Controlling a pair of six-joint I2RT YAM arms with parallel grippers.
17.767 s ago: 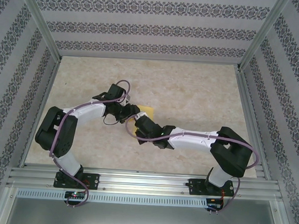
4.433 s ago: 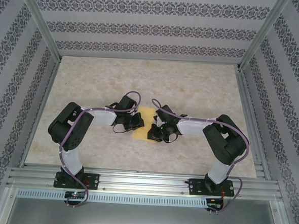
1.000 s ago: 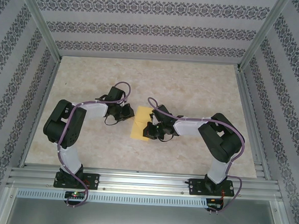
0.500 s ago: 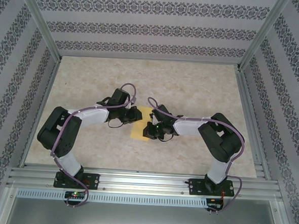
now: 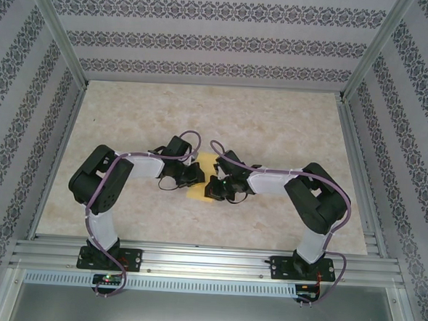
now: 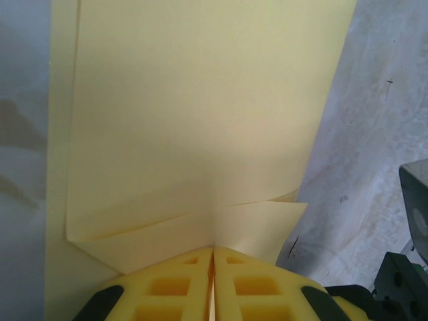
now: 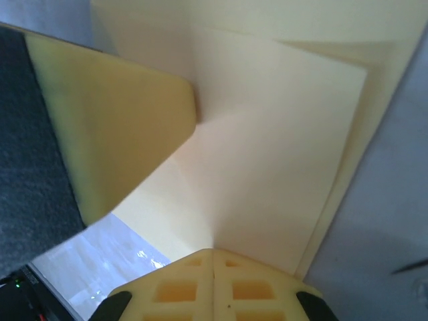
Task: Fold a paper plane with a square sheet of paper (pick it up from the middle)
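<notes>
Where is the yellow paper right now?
In the top view the paper lies centrally on the table, between the left arm and right arm; each wrist view shows it right at the fingers.

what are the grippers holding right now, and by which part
Cannot tell. The left is slightly open, the right shut, both with tips on the paper: the left gripper at its folded edge, the right gripper on a flap. Pinching or only pressing is unclear.

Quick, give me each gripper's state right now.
Left gripper: slightly open, tips on the partly folded yellow paper; a pinch cannot be told.
Right gripper: shut, tips on the same paper; pinch cannot be told.
</notes>
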